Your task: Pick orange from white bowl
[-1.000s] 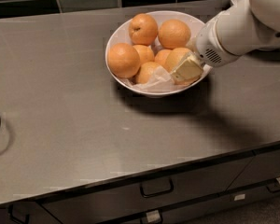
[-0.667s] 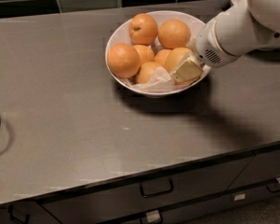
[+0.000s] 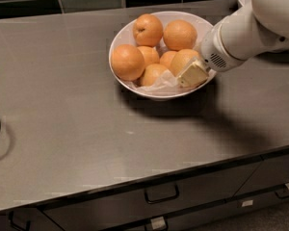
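Almost nothing has changed over the last second. The end effector (image 3: 192,74) sits in the same place, low inside the white bowl (image 3: 116,41) at its 4 o'clock side. The arm reaches in from the 2 o'clock direction. The bowl has not shifted on the table (image 3: 62,129), and the fruit lies as it did.

The orange (image 3: 182,60), the paler one at 3 o'clock in the pile, remains in the bowl above the crumpled paper (image 3: 161,84). The end effector's tip is right against its lower right side. Whether the end effector is wide, narrow or already gripping cannot be told.

This stillness looks like the grasp step: the pick is reached for, but the lift has not begun.
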### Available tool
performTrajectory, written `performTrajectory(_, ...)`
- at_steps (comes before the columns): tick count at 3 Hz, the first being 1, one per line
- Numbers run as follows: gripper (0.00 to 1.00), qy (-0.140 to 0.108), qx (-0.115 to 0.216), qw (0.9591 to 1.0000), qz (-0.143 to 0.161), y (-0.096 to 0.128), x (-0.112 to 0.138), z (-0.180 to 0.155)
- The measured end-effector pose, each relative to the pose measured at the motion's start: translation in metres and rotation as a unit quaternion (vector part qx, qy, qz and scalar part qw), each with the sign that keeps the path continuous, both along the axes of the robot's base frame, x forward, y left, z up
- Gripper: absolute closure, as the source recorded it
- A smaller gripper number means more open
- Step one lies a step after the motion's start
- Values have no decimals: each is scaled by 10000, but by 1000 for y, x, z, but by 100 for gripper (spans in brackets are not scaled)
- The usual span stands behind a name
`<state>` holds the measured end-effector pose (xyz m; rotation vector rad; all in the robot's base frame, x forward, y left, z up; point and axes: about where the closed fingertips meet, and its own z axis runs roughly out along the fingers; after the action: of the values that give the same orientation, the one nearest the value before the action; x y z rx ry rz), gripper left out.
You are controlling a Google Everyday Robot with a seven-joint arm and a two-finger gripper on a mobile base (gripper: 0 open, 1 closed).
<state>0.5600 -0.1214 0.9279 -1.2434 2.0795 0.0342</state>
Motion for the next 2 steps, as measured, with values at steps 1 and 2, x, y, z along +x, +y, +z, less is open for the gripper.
performTrajectory(1, 42, 96, 7, 10000, 23, 1, 3, -8)
performTrajectory(2, 42, 156, -1, 9998, 78, 4, 6, -13)
